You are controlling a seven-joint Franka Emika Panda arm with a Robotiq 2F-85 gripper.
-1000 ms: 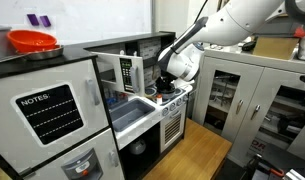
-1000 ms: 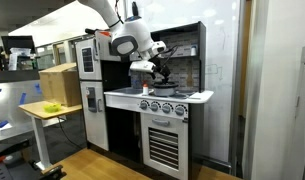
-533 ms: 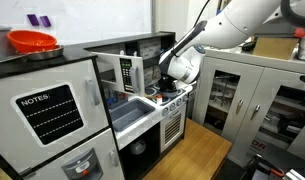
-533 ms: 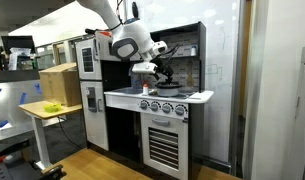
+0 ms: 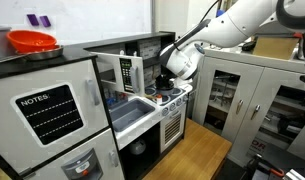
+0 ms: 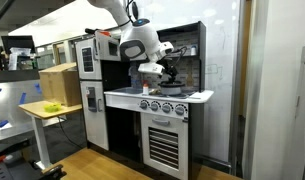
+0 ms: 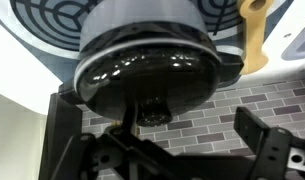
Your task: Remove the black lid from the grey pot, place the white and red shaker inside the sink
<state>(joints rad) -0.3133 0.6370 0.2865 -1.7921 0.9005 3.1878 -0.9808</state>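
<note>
1. Basically, a white toy kitchen with a white surface carries everything.
2. Arm comes in from high up and bends down at the wrist over the stove end, as both exterior views show.
3. Sink is set in the surface beside the stove, off to the side of the claw.
4. Grey pot sits on a blue-ringed burner.
5. Black lid is seated on the pot.
6. Claw hangs right at the lid. Its fingers are spread apart, one on each side of the lid knob, clamping nothing.
</note>
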